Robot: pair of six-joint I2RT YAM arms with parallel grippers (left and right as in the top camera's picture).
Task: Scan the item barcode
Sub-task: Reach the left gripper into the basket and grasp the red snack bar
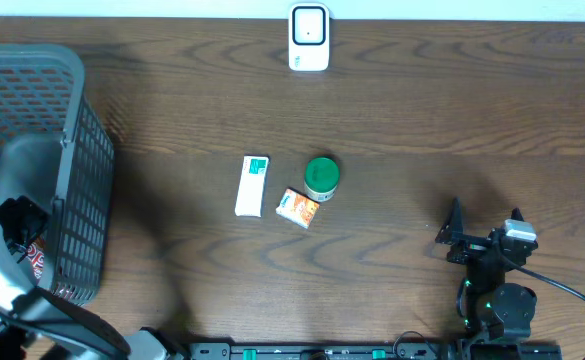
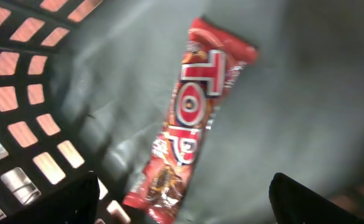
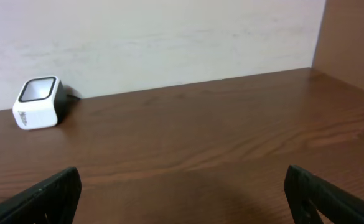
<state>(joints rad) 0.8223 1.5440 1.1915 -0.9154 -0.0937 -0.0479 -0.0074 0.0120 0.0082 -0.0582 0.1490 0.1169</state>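
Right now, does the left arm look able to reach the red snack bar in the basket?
Probably yes. The left gripper hangs open just above the red snack bar, and nothing covers it. Only the basket wall stands close on one side.

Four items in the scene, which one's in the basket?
The red snack bar, lying on the basket floor in the left wrist view. The white box, orange packet and green tin sit on the table.
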